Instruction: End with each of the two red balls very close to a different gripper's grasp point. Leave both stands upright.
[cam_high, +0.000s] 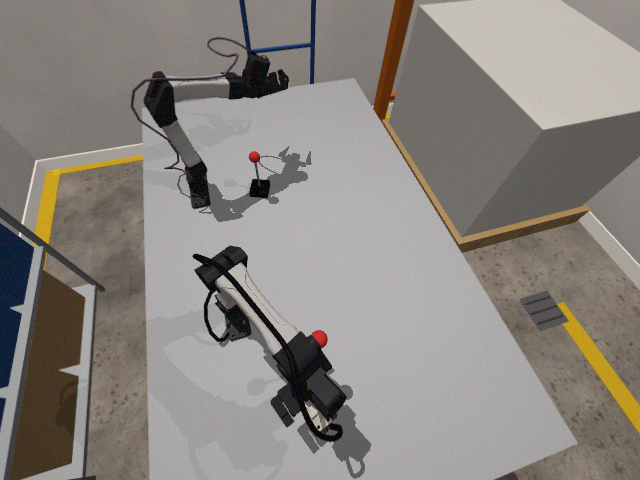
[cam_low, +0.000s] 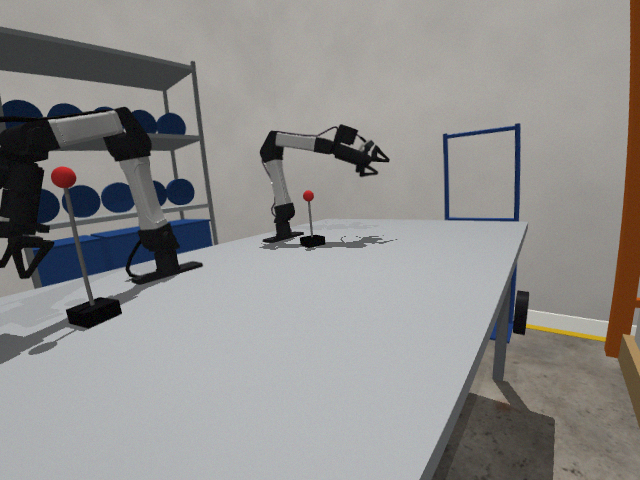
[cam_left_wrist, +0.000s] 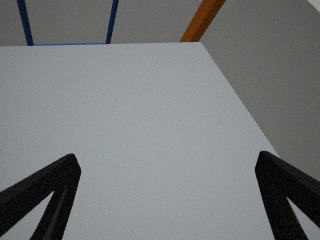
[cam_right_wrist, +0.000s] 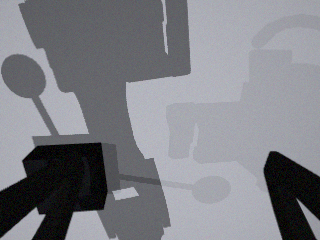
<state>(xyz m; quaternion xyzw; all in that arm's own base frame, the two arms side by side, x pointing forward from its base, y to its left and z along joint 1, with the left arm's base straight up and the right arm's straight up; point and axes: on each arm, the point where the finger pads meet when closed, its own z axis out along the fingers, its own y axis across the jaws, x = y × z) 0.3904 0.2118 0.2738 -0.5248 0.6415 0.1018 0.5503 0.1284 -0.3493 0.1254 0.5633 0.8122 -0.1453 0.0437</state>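
Observation:
A far red ball (cam_high: 254, 157) (cam_low: 308, 195) tops a rod on an upright black stand (cam_high: 260, 188) (cam_low: 312, 241). The left gripper (cam_high: 285, 80) (cam_low: 383, 166) (cam_left_wrist: 168, 160) is open and empty, above and beyond that ball, pointing away from it. A near red ball (cam_high: 319, 339) (cam_low: 63, 177) tops another upright stand (cam_low: 94, 312) (cam_right_wrist: 96, 175), whose base is hidden by the right arm in the top view. The right gripper (cam_low: 14, 268) (cam_right_wrist: 172, 159) is open and empty. It points down beside the near rod, below ball height. Neither ball is between fingers.
Both arm bases stand on the grey table (cam_high: 351, 248) (cam_low: 310, 361). The right forearm (cam_high: 258, 304) reaches over the table beside the near ball. The left forearm (cam_high: 201, 88) (cam_low: 295, 142) is raised. A large grey box (cam_high: 480, 129) stands beyond the table's long edge.

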